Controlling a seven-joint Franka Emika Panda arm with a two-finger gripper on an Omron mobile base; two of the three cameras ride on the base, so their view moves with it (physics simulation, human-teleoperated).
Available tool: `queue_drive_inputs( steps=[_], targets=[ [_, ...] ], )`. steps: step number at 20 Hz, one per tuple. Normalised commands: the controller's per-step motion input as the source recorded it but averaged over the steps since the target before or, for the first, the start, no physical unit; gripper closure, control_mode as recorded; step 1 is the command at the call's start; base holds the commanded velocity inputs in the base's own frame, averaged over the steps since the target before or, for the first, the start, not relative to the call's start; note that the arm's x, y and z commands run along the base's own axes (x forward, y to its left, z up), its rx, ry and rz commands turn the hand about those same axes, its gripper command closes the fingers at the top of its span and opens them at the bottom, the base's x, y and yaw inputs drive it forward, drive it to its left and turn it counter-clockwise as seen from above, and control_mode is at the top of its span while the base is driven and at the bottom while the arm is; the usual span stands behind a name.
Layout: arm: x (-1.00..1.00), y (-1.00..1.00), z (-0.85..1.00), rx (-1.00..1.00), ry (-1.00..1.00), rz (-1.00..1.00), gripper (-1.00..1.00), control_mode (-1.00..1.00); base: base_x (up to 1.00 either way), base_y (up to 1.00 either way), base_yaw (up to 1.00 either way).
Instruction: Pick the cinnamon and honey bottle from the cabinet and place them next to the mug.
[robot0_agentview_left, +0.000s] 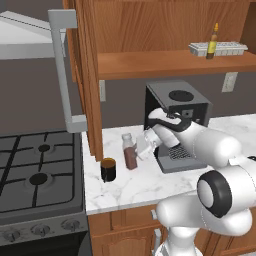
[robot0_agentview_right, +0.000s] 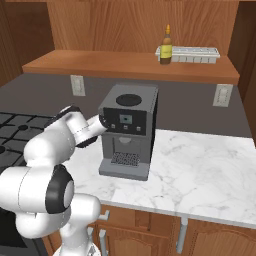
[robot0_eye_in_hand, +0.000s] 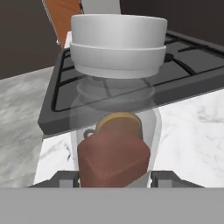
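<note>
Cinnamon (robot0_eye_in_hand: 114, 131) is held upright above the counter (robot0_agentview_left: 145, 182) just right of the mug (robot0_agentview_left: 108, 169), gripper (robot0_eye_in_hand: 114, 178) pinching it low on the body, a finger tip on each side. We judge the first placement is nearly done; next: lower the jar to the counter, release, back off without tipping it, then go far and up for the honey bottle (robot0_agentview_right: 166, 46) on the cabinet (robot0_agentview_right: 130, 65) shelf. Hand view shows the pinch and the mug through the glass; left base view shows jar-to-mug spacing; right base view shows the bottle beside a white tray (robot0_agentview_right: 192, 53).
</note>
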Motion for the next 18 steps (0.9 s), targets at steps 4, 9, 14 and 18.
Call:
queue_drive_inputs(
  steps=[4,9,14,18],
  targets=[
    [-0.05,0.00,-0.23,0.00,-0.03,0.00,1.00,-1.00,0.00,0.00,0.00],
    [0.00,0.00,-0.32,0.00,-0.03,0.00,1.00,-1.00,0.00,0.00,0.00],
    [0.00,0.00,-0.23,0.00,-0.02,0.00,1.00,-1.00,0.00,0.00,0.00],
    [0.00,0.00,-0.16,0.00,-0.05,0.00,1.00,-1.00,0.00,0.00,0.00]
  ],
)
